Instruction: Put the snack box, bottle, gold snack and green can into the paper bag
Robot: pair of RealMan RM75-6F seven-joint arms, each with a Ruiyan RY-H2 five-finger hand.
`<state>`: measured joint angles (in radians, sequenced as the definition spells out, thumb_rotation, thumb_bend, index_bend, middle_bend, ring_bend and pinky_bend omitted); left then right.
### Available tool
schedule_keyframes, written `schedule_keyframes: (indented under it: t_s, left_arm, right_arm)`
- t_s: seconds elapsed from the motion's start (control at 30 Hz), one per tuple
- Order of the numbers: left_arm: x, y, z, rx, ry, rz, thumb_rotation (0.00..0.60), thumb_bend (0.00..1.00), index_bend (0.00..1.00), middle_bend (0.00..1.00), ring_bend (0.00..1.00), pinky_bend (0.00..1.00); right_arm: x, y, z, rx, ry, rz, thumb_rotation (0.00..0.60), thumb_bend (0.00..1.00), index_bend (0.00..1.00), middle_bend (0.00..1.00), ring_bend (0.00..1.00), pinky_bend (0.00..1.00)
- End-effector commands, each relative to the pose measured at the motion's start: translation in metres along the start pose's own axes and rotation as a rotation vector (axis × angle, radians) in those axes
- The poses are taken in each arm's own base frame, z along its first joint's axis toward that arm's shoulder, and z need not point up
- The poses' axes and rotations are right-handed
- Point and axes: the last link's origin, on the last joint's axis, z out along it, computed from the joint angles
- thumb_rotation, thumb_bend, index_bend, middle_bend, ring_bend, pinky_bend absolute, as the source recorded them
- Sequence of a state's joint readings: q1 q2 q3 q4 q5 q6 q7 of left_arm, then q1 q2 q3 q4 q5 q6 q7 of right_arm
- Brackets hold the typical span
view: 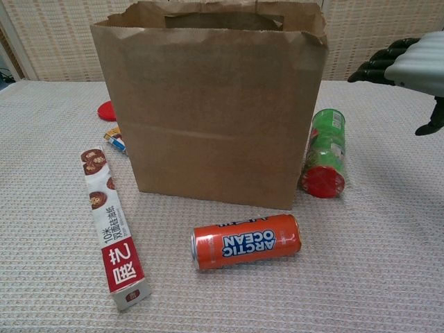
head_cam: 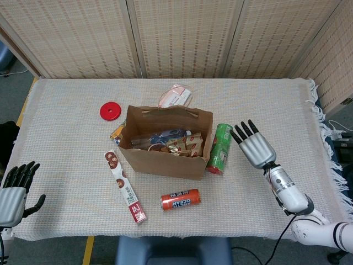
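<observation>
The brown paper bag (head_cam: 165, 160) (view: 211, 111) stands upright mid-table, and inside it I see a bottle (head_cam: 165, 135) and gold snack packets (head_cam: 185, 144). The green can (head_cam: 219, 149) (view: 325, 154) lies on its side against the bag's right wall, red lid toward me. My right hand (head_cam: 253, 144) (view: 409, 69) hovers open to the right of the can, fingers spread, holding nothing. My left hand (head_cam: 14, 190) hovers open at the table's front left corner.
A long red-and-white box (head_cam: 126, 187) (view: 114, 239) lies left of the bag. An orange can (head_cam: 180, 199) (view: 246, 241) lies in front of it. A red disc (head_cam: 111, 111) and a pink packet (head_cam: 176, 96) sit behind the bag. A small packet (head_cam: 117, 132) pokes out at its left.
</observation>
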<state>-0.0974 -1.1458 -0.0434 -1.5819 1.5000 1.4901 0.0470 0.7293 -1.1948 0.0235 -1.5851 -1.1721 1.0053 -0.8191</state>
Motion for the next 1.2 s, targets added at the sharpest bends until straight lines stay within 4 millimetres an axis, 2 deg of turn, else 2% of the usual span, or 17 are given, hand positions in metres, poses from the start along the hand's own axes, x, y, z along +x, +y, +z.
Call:
schedule_keyframes:
  t_s: [0.03, 0.1, 0.3, 0.77, 0.93, 1.03, 1.1, 1.13, 1.2]
  left_arm:
    - [0.000, 0.000, 0.000, 0.000, -0.001, -0.002, 0.600, 0.35, 0.00, 0.00, 0.00, 0.00]
    - [0.000, 0.000, 0.000, -0.001, -0.002, -0.005, 0.600, 0.35, 0.00, 0.00, 0.00, 0.00]
    - [0.000, -0.001, 0.001, -0.002, -0.004, -0.011, 0.600, 0.35, 0.00, 0.00, 0.00, 0.00]
    - [0.001, -0.001, 0.001, -0.006, -0.007, -0.023, 0.600, 0.35, 0.00, 0.00, 0.00, 0.00]
    - [0.001, -0.002, 0.002, -0.007, -0.009, -0.029, 0.600, 0.35, 0.00, 0.00, 0.00, 0.00]
    - [0.001, -0.002, 0.002, -0.008, -0.009, -0.031, 0.600, 0.35, 0.00, 0.00, 0.00, 0.00]
    - [0.001, -0.002, 0.002, -0.008, -0.009, -0.032, 0.600, 0.35, 0.00, 0.00, 0.00, 0.00]
    - [0.001, -0.002, 0.002, -0.008, -0.009, -0.032, 0.600, 0.35, 0.00, 0.00, 0.00, 0.00]
    - [0.001, -0.002, 0.001, -0.008, -0.009, -0.032, 0.600, 0.35, 0.00, 0.00, 0.00, 0.00]
  right_arm:
    - [0.000, -0.010, 0.011, 0.045, -0.002, -0.031, 0.600, 0.00, 0.00, 0.04, 0.00, 0.06]
    - [-0.005, -0.025, 0.024, 0.104, -0.027, -0.095, 0.600, 0.00, 0.00, 0.04, 0.00, 0.06]
    - [-0.014, -0.050, 0.042, 0.149, -0.059, -0.114, 0.600, 0.00, 0.00, 0.04, 0.00, 0.06]
    - [-0.022, -0.082, 0.073, 0.165, -0.082, -0.138, 0.600, 0.00, 0.01, 0.06, 0.02, 0.07]
    - [-0.025, -0.094, 0.080, 0.157, -0.066, -0.152, 0.600, 0.02, 0.15, 0.16, 0.10, 0.14]
    - [-0.026, -0.098, 0.081, 0.153, -0.045, -0.156, 0.600, 0.12, 0.28, 0.27, 0.21, 0.23]
    - [-0.025, -0.100, 0.079, 0.155, -0.022, -0.157, 0.600, 0.17, 0.43, 0.39, 0.35, 0.36]
    - [-0.024, -0.099, 0.077, 0.154, -0.012, -0.150, 0.600, 0.19, 0.52, 0.46, 0.44, 0.47]
    - [-0.022, -0.096, 0.070, 0.147, 0.011, -0.129, 0.600, 0.22, 0.62, 0.54, 0.56, 0.63]
